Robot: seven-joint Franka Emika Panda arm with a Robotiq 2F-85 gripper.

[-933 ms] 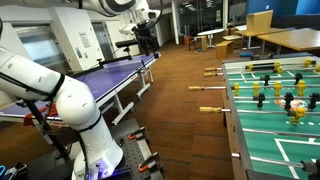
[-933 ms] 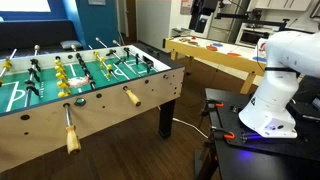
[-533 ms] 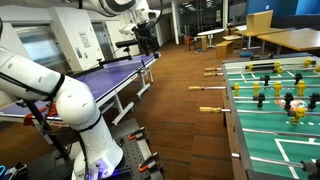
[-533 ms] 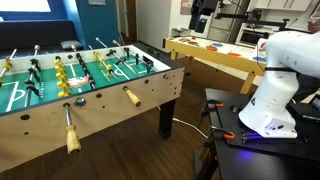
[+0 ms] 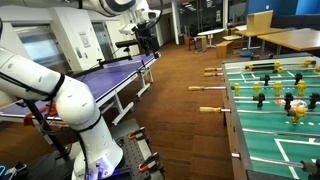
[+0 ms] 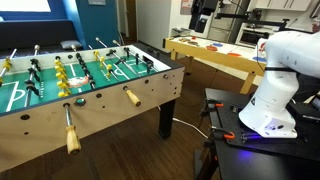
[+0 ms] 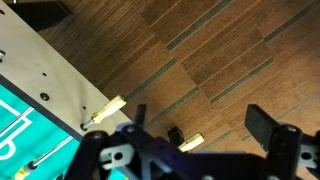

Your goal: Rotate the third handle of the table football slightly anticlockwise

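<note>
The table football stands at the right of an exterior view and at the left of an exterior view. Wooden handles stick out of its near side, and two show large. My gripper is raised high, far from the table; it also shows at the top of an exterior view. In the wrist view the gripper is open and empty above the wooden floor, with two handles and the table's edge below it.
A long table with a purple top stands behind my arm. The robot base sits on a black stand. Desks and chairs fill the back of the room. A cable lies on the floor.
</note>
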